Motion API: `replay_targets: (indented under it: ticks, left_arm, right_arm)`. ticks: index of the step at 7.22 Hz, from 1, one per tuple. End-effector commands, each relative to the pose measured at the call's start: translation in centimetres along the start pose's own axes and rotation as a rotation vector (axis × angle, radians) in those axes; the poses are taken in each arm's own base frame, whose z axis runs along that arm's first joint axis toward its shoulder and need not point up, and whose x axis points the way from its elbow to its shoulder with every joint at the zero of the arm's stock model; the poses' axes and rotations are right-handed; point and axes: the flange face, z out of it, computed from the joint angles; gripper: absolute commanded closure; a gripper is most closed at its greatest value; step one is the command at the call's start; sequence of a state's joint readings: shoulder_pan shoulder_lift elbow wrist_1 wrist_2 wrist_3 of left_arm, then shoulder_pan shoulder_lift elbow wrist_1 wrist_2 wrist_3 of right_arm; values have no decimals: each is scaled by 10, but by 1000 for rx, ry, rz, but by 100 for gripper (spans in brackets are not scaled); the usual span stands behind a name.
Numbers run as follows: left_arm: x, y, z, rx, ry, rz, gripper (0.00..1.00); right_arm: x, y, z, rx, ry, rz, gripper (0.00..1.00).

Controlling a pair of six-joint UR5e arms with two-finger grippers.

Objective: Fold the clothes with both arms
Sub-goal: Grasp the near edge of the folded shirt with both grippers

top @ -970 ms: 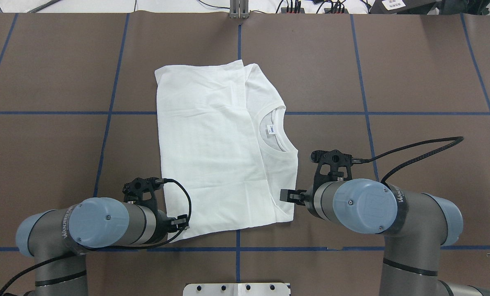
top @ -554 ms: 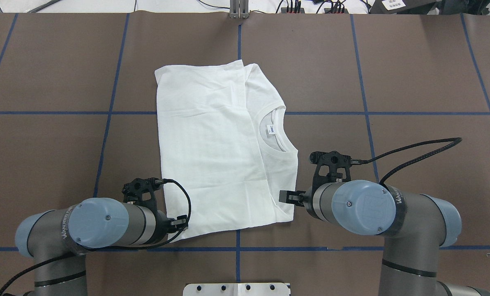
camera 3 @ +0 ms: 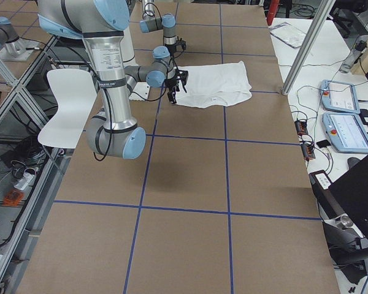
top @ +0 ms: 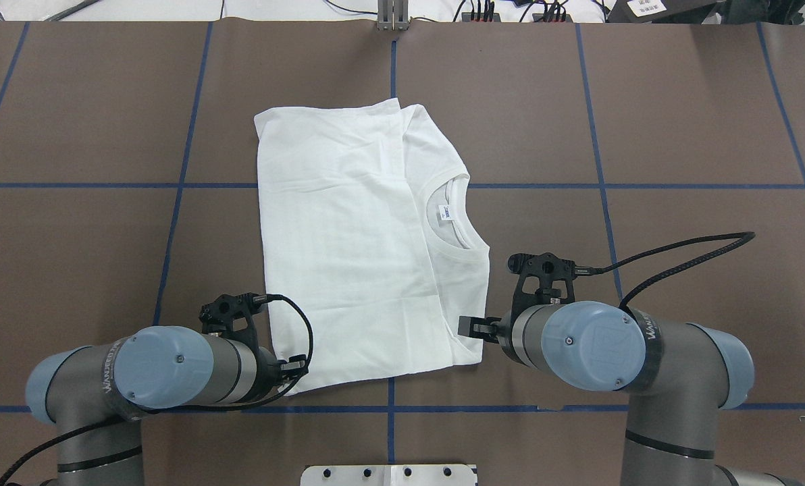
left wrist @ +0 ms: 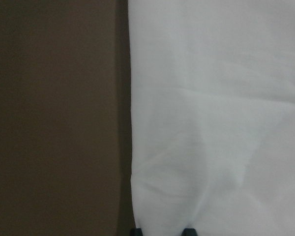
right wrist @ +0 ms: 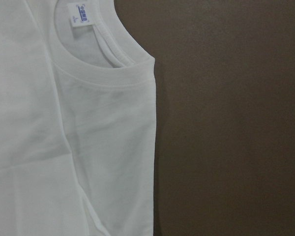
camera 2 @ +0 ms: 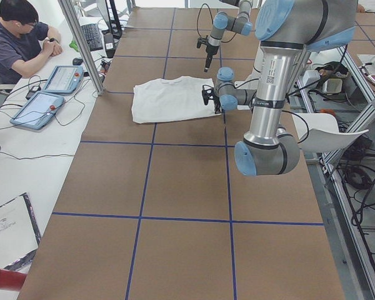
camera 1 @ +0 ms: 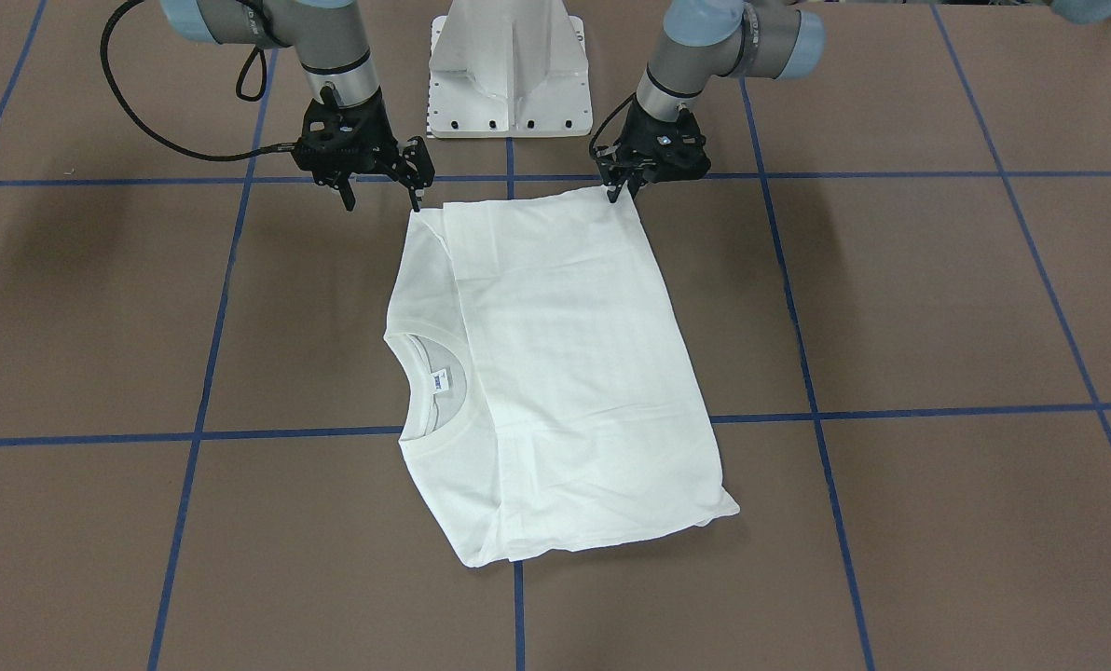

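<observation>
We are viewing the white T-shirt (top: 348, 256) lying partly folded in the middle of the bench (top: 679, 121). One short edge is facing the robot-side edge of the bench, and the collar (top: 466, 251) is exposed toward the robot's right.

**Tool state.** The left tool (camera 1: 621, 193) is sitting on the shirt's robot-side left corner. Its jaws are standing close together, and the cloth is creasing toward them in the left wrist view, so we are judging it to be pinching that corner. The right tool (camera 1: 380, 203) is spread wide at the opposite robot-side corner, with its fingers hovering above the cloth edge, and it is gripping nothing.

**Risks.**
- If the right tool is closing beside the edge rather than over it, it is likely missing the corner, and the lift is then dragging the shirt askew.
- If either tool is catching only the top layer, the stacked layers are likely separating and the earlier fold is opening.
- Uneven lifting is likely skewing the next fold.

**Markings.** The neck label (right wrist: 82, 14) is carrying small blue print that is too fine to read. The lettering on the right arm's band (top: 649, 327) is not reading reliably either.
</observation>
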State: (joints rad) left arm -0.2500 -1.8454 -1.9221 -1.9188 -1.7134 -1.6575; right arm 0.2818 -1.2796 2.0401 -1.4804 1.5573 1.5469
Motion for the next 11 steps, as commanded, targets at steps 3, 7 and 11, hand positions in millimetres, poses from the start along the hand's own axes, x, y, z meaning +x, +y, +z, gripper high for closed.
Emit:
replay_targets:
  ticks: [3, 7, 11]
  left_arm:
    - [9, 4, -4, -5, 8, -15, 100]
    - [17, 6, -27, -8, 53, -11, 100]
    - [17, 6, -27, -6, 53, -11, 100]
  right_arm:
    - [-11, 34, 19, -37, 35, 436, 6]
    - [-37, 48, 38, -25, 42, 550, 6]
    - [-50, 47, 43, 14, 26, 577, 17]
